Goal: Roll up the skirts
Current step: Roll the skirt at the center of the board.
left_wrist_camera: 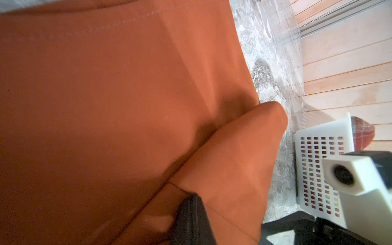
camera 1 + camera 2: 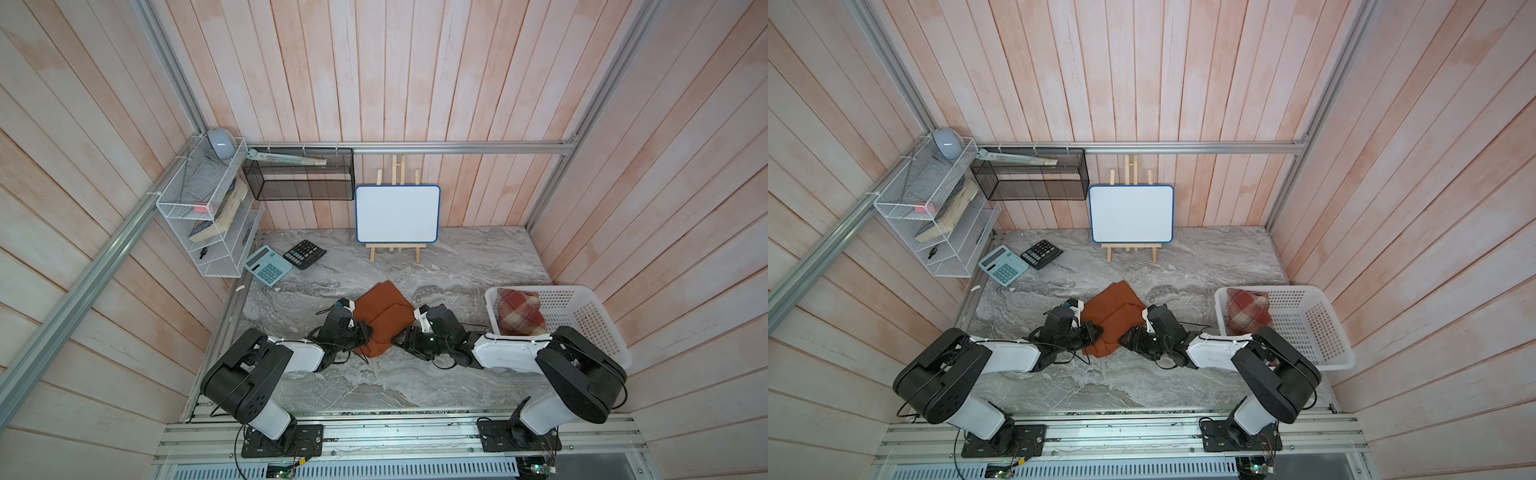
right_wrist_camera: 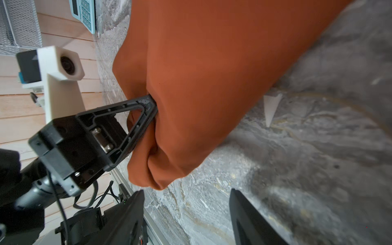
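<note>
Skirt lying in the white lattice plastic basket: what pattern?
Red-cream-tan plaid skirt, clearest in a top view.

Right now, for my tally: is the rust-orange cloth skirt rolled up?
Not rolled. The rust-orange cloth skirt lies mostly flat, one flap folded over.

The rust-orange skirt [image 1: 106, 106] was smooth, matt woven cloth with a stitched seam; the plaid skirt [image 2: 521, 311] looked woolly and rough. The basket [image 2: 598, 328] was white perforated plastic, the tabletop [image 2: 457, 266] grey veined stone-look with a faint sheen, and the walls [image 2: 415, 83] pale wooden planks.
</note>
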`<action>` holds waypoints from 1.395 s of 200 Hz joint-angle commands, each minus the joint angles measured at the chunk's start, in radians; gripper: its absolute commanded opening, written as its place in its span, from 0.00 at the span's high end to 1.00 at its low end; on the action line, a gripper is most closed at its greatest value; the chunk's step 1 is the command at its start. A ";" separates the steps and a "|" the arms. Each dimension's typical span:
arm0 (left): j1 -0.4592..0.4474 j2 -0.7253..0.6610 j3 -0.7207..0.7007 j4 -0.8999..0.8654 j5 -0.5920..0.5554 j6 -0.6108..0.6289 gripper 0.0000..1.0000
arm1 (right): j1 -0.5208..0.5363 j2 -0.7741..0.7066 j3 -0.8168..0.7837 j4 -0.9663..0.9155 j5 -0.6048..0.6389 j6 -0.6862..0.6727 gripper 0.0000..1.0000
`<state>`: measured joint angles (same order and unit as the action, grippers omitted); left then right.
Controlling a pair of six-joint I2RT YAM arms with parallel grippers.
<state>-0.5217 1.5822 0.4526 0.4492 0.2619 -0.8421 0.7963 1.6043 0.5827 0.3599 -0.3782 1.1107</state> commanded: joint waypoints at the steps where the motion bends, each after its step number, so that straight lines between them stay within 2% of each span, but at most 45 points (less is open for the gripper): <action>1: 0.018 0.025 -0.040 -0.064 -0.013 0.007 1.00 | 0.021 0.056 -0.020 0.103 0.041 0.084 0.31; 33: 0.025 0.024 -0.046 -0.052 -0.002 0.008 1.00 | 0.034 0.126 -0.049 0.241 0.068 0.152 0.31; 45: 0.029 0.025 -0.049 -0.044 0.006 0.003 1.00 | 0.039 0.151 -0.050 0.300 0.071 0.167 0.36; 54: 0.033 0.026 -0.052 -0.036 0.017 0.000 1.00 | 0.043 0.172 -0.044 0.331 0.064 0.178 0.44; 87: 0.051 0.000 -0.068 -0.007 0.064 -0.013 1.00 | 0.048 0.206 -0.055 0.453 0.060 0.201 0.90; 99: 0.055 -0.022 -0.072 -0.007 0.083 -0.018 1.00 | 0.048 0.203 -0.061 0.463 0.061 0.196 1.00; 135: 0.073 -0.149 -0.051 -0.098 0.109 -0.016 1.00 | 0.041 0.179 -0.078 0.451 0.060 0.167 1.00; 158: 0.082 -0.260 0.005 -0.227 0.058 0.023 1.00 | 0.039 0.158 -0.076 0.405 0.051 0.145 1.00; 170: 0.083 -0.296 0.047 -0.290 0.022 0.054 0.88 | 0.037 0.137 -0.074 0.360 0.048 0.131 1.00; 180: 0.083 -0.304 0.091 -0.332 0.004 0.078 0.87 | 0.037 0.108 -0.078 0.309 0.055 0.118 1.00; 198: 0.085 -0.263 0.149 -0.348 0.007 0.103 0.87 | 0.035 0.042 -0.097 0.217 0.044 0.103 1.00; 217: 0.085 -0.181 0.190 -0.327 0.067 0.134 0.88 | 0.041 -0.061 -0.157 0.132 0.038 0.117 1.00; 236: 0.084 -0.082 0.214 -0.311 0.101 0.153 0.93 | 0.060 -0.198 -0.206 -0.010 0.062 0.125 1.00; 253: 0.077 -0.018 0.193 -0.248 0.163 0.137 0.96 | 0.082 -0.317 -0.249 -0.125 0.086 0.146 1.00; 279: 0.034 -0.010 0.142 -0.192 0.170 0.117 0.98 | 0.102 -0.449 -0.284 -0.271 0.100 0.172 1.00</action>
<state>-0.4530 1.5784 0.6338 0.1913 0.3847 -0.7258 0.8776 1.2385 0.3237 0.3065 -0.3103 1.2598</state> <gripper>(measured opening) 0.045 0.079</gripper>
